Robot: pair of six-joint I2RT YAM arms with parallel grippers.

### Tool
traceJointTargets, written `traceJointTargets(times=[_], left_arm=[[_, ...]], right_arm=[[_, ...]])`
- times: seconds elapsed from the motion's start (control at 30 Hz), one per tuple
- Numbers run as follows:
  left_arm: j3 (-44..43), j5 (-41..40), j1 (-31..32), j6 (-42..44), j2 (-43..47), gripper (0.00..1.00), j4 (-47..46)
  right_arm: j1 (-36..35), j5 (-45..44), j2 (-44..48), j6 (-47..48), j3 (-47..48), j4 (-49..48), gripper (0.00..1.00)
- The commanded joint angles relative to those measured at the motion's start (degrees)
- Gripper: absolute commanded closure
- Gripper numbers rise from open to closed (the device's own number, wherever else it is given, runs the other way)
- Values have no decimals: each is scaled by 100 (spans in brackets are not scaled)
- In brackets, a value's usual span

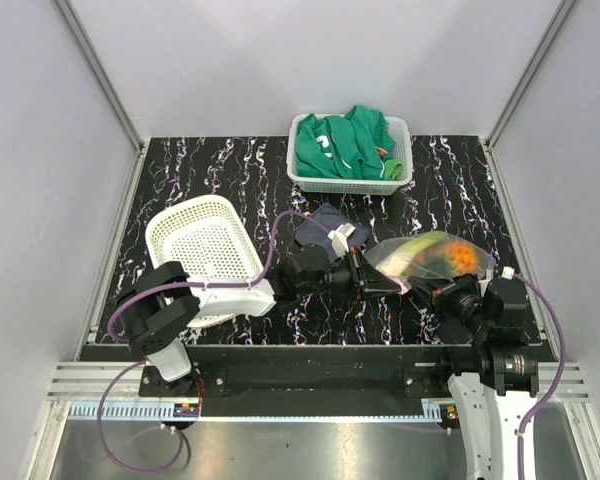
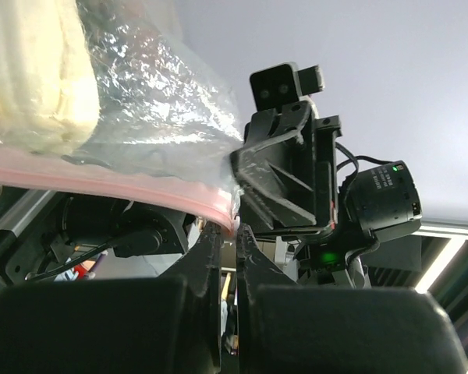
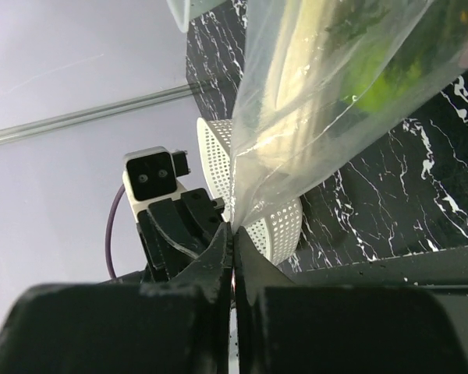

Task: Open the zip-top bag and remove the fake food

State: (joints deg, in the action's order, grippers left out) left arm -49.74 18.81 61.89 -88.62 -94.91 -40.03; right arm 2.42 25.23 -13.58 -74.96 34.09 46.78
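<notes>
The left gripper (image 2: 234, 234) is fully closed on the end of the pinkish-red zip strip (image 2: 101, 185) of the zip-top bag (image 1: 420, 250). The right gripper (image 3: 232, 234) is likewise fully closed, with a thin edge of the clear plastic pinched between its fingertips. The bag is held between the two grippers, right of centre over the black marbled surface (image 1: 230, 170). The fake food (image 1: 450, 256) is contained in the bag: an orange piece, a green piece and a pale leek (image 3: 292, 101) are seen through the plastic. A white basket (image 1: 205, 250) lies at the left, beside the left arm. A second basket (image 1: 352, 184) holding a green garment (image 1: 345, 145) stands at the rear.
</notes>
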Motion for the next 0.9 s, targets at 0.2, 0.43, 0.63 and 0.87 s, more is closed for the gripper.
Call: traceJointTargets(times=[0.2, 0.43, 0.63, 0.87], left_arm=[[122, -18, -212, -155, 122, 100, -462], [-27, 122, -441, -59, 79, 100, -409], [-63, 228, -458, -199, -141, 100, -699], [-203, 211, -327, -112, -89, 100, -550]], right_arm=[[5, -228, 84, 210, 493, 5, 100], [5, -344, 399, 385, 441, 586, 100], [5, -467, 349, 630, 494, 692, 100], [5, 148, -478, 1537, 792, 709, 62]])
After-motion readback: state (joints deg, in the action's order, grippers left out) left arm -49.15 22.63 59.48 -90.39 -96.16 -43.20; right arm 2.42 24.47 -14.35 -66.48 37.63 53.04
